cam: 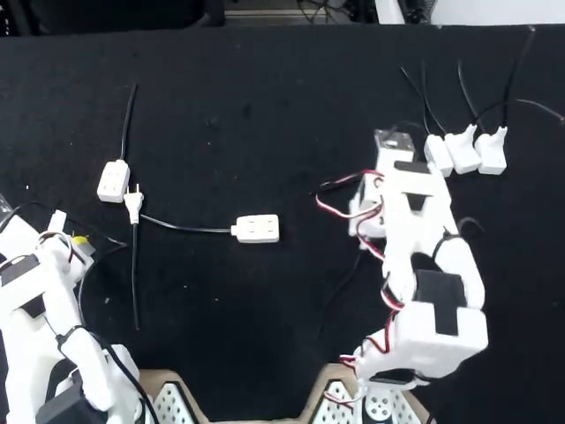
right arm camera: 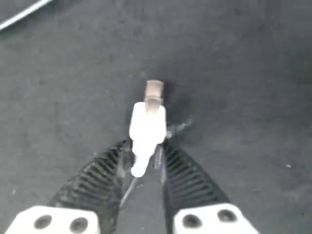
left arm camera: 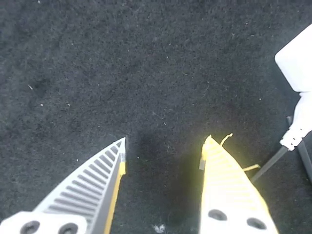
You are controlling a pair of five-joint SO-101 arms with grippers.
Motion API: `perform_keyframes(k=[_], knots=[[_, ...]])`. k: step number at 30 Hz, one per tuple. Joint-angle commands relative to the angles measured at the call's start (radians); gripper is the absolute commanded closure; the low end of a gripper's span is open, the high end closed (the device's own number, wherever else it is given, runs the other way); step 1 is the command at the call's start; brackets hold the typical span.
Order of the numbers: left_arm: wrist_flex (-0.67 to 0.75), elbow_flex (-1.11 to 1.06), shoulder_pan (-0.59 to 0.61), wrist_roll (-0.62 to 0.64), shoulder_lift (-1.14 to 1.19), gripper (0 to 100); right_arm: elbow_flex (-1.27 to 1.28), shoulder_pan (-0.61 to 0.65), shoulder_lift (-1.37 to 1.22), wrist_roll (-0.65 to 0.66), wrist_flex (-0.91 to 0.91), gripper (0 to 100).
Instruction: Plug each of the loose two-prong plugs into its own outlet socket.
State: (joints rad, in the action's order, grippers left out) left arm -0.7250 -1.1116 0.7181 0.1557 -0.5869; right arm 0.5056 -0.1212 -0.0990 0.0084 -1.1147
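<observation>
My right gripper [right arm camera: 146,156] is shut on a small white two-prong plug [right arm camera: 147,127], whose metal prongs [right arm camera: 154,89] point away over the black mat. In the high view this right gripper [cam: 394,143] sits at the right, just left of three white plug blocks [cam: 464,151] with black cords. My left gripper [left arm camera: 165,146] hangs open above bare mat, with nothing between its fingers; in the high view the left gripper [cam: 64,226] is at the left edge. A white single outlet [cam: 113,180] and a loose white plug [cam: 133,203] lie just beyond it. A white multi-socket outlet [cam: 257,229] rests mid-table.
Black cords run from the loose plug toward the near edge, left from the multi-socket outlet and up from the single outlet [left arm camera: 296,61]. The loose plug [left arm camera: 298,127] lies next to the left gripper's yellow finger. Red and white wires [cam: 340,199] hang beside the right arm. The table's far half is mostly bare black mat [cam: 265,88].
</observation>
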Motion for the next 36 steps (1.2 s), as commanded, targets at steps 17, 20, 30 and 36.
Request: perform_keyframes(k=[17, 20, 30, 36], knots=[[0.011, 0.033, 0.005, 0.006, -0.035, 75, -0.403, 0.155, 0.39, 0.586, -0.141, 98.7], [0.011, 0.031, 0.007, 0.006, -0.035, 75, -0.323, 0.199, 0.392, 0.743, -0.163, 98.7], [0.011, 0.031, 0.005, 0.005, -0.035, 75, 0.32, 0.402, 0.67, 0.979, -0.078, 98.8], [0.011, 0.031, 0.005, 0.005, -0.035, 75, 0.648, 0.419, 0.828, 0.988, 0.127, 98.4]])
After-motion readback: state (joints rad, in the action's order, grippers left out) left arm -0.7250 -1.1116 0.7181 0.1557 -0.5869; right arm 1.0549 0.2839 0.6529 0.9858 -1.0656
